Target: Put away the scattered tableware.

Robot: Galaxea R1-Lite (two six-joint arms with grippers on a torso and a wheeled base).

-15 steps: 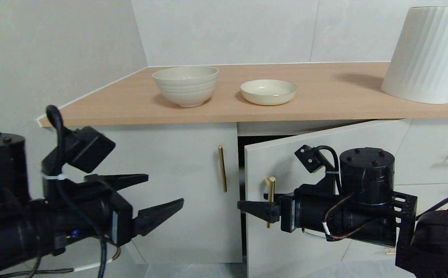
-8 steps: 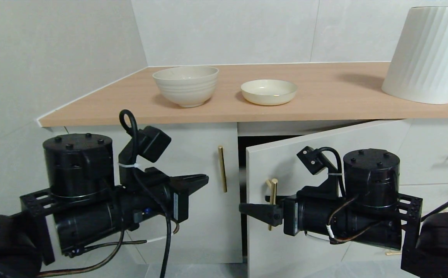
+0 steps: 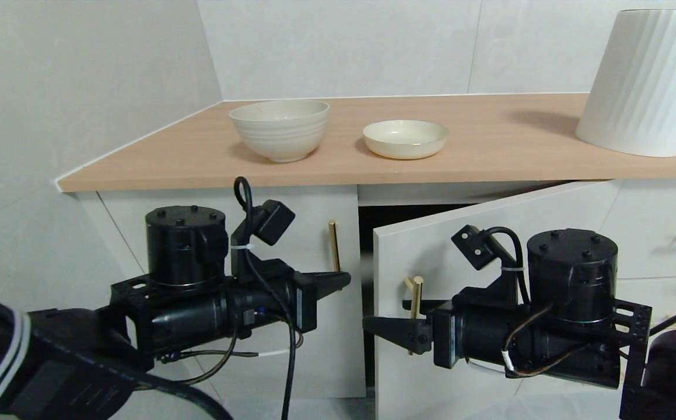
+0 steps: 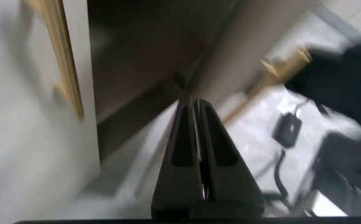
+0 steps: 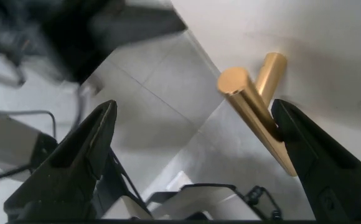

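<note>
The bowl and the shallow dish sat on the wooden desk, the bowl on the left and the dish just to its right, not touching. At the far right of the desk stood a tall white ribbed tub. Pale wall ran behind the desk and along its left side

Under the desk was a white cupboard. Its left door was closed, with an upright brass handle at its right edge. The right door stood ajar, swung out toward the near side, leaving a dark gap between the doors. A brass bar was fixed near that door's left edge

The left gripper hung low in front of the left door, pressed together and holding nothing, its tip by the lower end of the handle and pointing right toward the gap. From the left wrist the closed tip faced the dark opening

The right gripper was in front of the right door, spread wide. From the right wrist the brass bar lay between its fingers, close to one of them; whether it touched could not be told. Both grippers were well below the desk top, apart from the bowl and dish
</note>
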